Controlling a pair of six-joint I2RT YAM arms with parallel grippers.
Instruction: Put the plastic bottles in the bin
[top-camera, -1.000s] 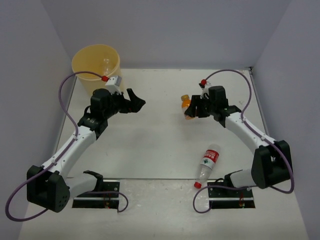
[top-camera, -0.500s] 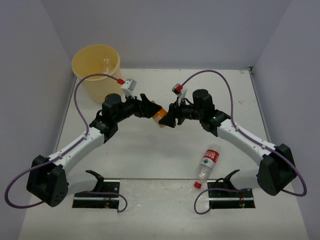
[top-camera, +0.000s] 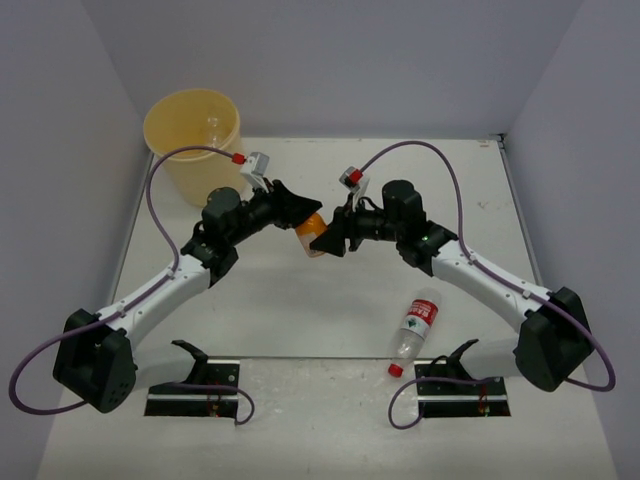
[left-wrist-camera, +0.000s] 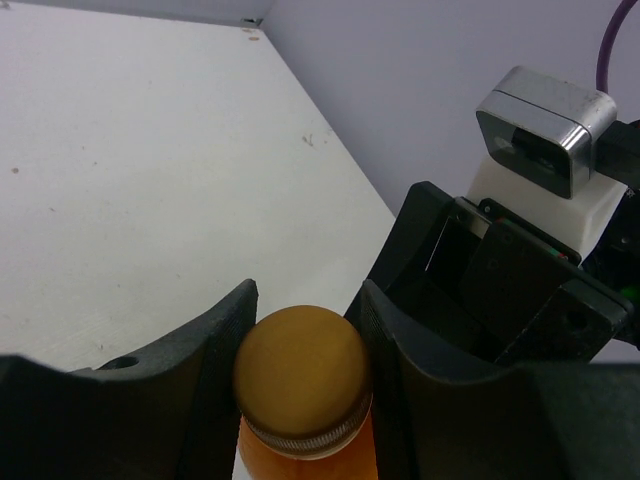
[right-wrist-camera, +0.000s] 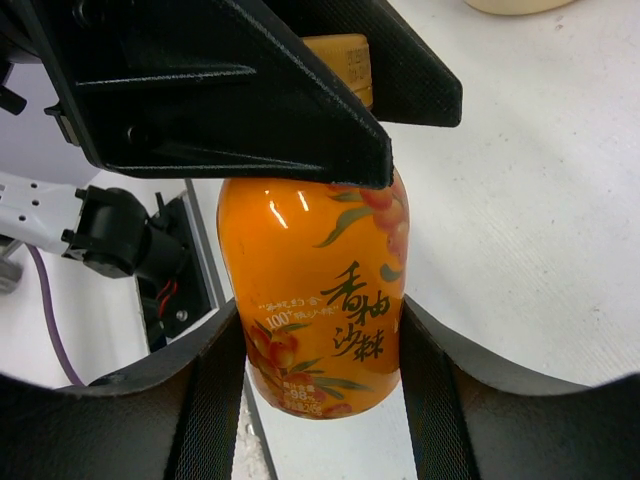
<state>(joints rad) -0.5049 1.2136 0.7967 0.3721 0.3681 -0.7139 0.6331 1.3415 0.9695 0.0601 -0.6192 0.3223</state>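
Note:
An orange plastic bottle (top-camera: 312, 233) hangs above the middle of the table between both arms. My left gripper (top-camera: 300, 213) is shut on its round cap (left-wrist-camera: 302, 372), one finger (left-wrist-camera: 205, 360) pressed on each side. My right gripper (right-wrist-camera: 320, 340) is shut on the labelled body of the orange bottle (right-wrist-camera: 318, 290), and its pads (right-wrist-camera: 215, 400) touch both flanks. A clear bottle with a red-white label (top-camera: 415, 328) lies on the table near the right arm's base. The pale-yellow bin (top-camera: 192, 126) stands at the far left corner, behind the left arm.
Grey walls close the table on the left, back and right. The two arm bases (top-camera: 195, 390) sit at the near edge. Purple cables (top-camera: 160, 215) loop over each arm. The right wrist's camera housing (left-wrist-camera: 545, 135) looms close in the left wrist view.
The right arm carried the orange bottle left to the middle. The left arm swung in to meet it, and its jaws went from open to shut on the cap.

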